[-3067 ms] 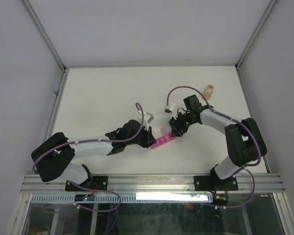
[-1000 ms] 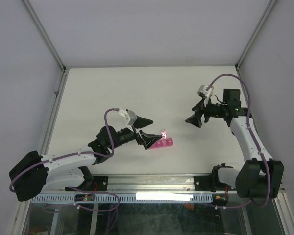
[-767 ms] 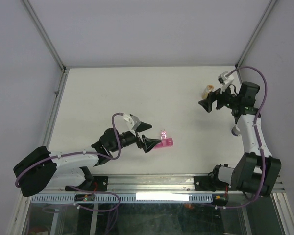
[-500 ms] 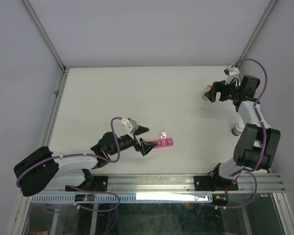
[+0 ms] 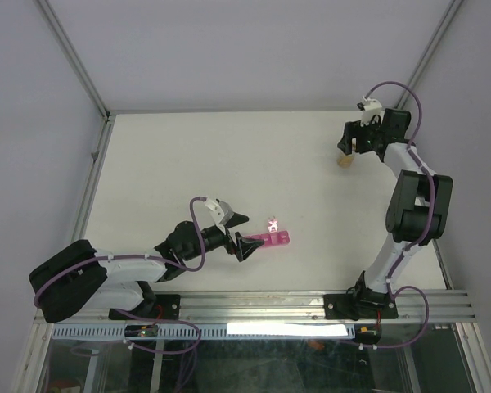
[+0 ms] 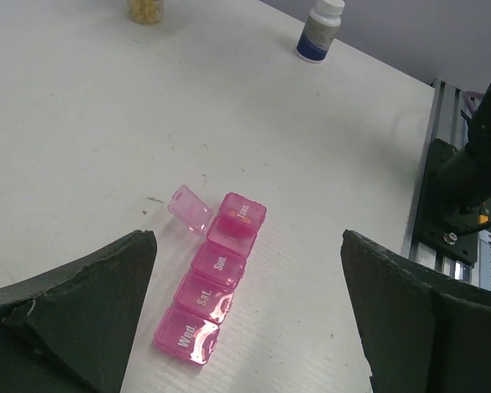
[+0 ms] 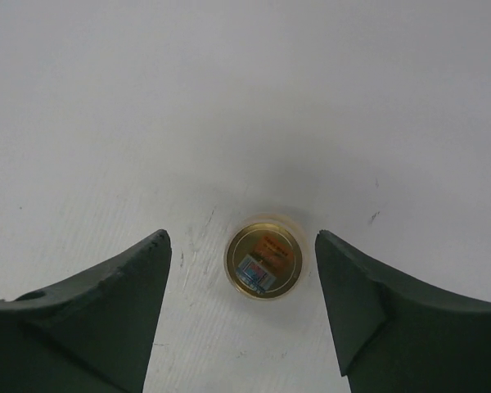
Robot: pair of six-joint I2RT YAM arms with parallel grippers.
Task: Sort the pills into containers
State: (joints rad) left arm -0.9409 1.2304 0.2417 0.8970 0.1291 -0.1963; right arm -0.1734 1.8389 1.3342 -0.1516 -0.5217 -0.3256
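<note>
Left claw [image 5: 250, 229] spread wide; containers [image 5: 272, 239] on table just beyond fingertips.

Containers [image 6: 209, 282]: glossy, translucent magenta plastic, smooth lids. Tabletop [image 6: 82, 123]: matt white, lightly scuffed. Amber bottle [image 7: 263, 268]: smooth translucent plastic. Rail [image 5: 254, 307]: bare ribbed metal.

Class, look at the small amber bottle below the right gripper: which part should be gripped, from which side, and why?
Grip the bottle by its round side wall, coming straight down from above. It stands upright, its circular top facing the right gripper, whose open jaws flank it with free room on both sides.
</note>
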